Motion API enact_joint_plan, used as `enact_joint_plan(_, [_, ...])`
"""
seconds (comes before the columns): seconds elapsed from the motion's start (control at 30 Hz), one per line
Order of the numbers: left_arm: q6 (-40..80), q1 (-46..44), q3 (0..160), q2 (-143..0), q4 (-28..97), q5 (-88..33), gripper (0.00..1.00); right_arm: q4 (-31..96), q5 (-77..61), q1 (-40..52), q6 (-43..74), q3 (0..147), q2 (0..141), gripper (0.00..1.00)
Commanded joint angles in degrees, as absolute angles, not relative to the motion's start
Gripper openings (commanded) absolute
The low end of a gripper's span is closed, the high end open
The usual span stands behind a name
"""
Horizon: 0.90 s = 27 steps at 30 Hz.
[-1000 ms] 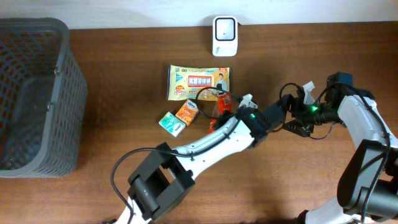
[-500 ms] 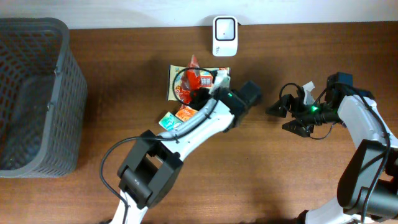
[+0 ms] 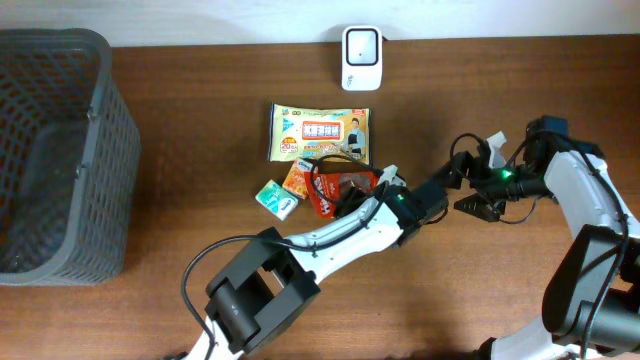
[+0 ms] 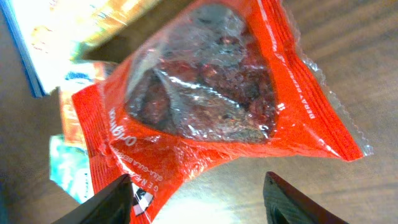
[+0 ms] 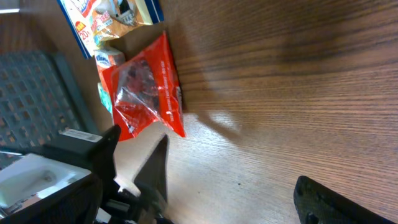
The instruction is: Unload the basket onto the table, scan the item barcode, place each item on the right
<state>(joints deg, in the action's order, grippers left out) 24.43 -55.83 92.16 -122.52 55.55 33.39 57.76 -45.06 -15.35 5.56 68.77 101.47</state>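
Observation:
A red snack packet (image 3: 338, 190) with a clear window lies flat on the wooden table, also seen in the left wrist view (image 4: 205, 106) and the right wrist view (image 5: 146, 87). My left gripper (image 3: 377, 186) is open just above it. In the left wrist view its (image 4: 198, 190) fingers stand wide apart, with one fingertip (image 4: 118, 199) over the packet's corner and nothing gripped. To the right of the left arm, my right gripper (image 3: 456, 190) hangs open and empty (image 5: 242, 190) over bare wood. The white scanner (image 3: 361, 44) stands at the table's far edge.
A yellow wet-wipes pack (image 3: 320, 131) lies behind the red packet. A small orange pack (image 3: 298, 178) and a teal pack (image 3: 275, 198) lie to its left. A grey mesh basket (image 3: 100, 110) fills the left side.
Half a second ago the left gripper held the red packet up over the wet-wipes pack. It has since swung back right and down, opened, and the packet now lies on the table. The right arm has not moved.

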Motion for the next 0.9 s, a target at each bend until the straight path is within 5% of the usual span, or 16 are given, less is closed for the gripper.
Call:
enact_joint_plan(0.0, [24.8,-53.7,98.2,-120.1,58.3,25.4,0.72,59.1,-44.8,-15.5,4.6,70.9,101.6,0.98])
enact_joint_plan(0.1, [24.8,-50.4,103.1,-115.1,60.6,23.1,0.74,60.5,-45.1,-15.5,3.4,71.7,101.5,0.98])
enact_joint_plan(0.2, [24.8,-46.3,105.8,-109.4,61.7,23.2,0.89,60.7,-47.4,-15.2,3.1,71.7,101.5,0.96])
enact_joint_plan(0.3, [24.8,-40.5,105.9,-103.9,62.3,23.3,0.91,58.7,-48.7,-13.0,3.2,71.7,101.5,0.63])
enact_joint_plan(0.37, [24.8,-35.6,105.9,-102.1,63.7,23.3,0.84,54.2,-49.1,-9.3,5.7,71.7,101.5,0.3])
enact_joint_plan(0.53, [24.8,-28.3,105.9,-102.1,68.6,20.6,0.82,41.3,-44.8,1.0,18.3,71.7,101.5,0.25])
enact_joint_plan(0.6, [24.8,-27.1,105.9,-102.2,69.1,19.7,1.0,37.1,-38.9,4.8,24.2,71.7,101.5,0.17])
enact_joint_plan(0.87, [24.8,-27.0,105.9,-102.2,69.6,18.8,1.0,24.3,-8.2,21.1,32.1,71.7,101.6,0.12])
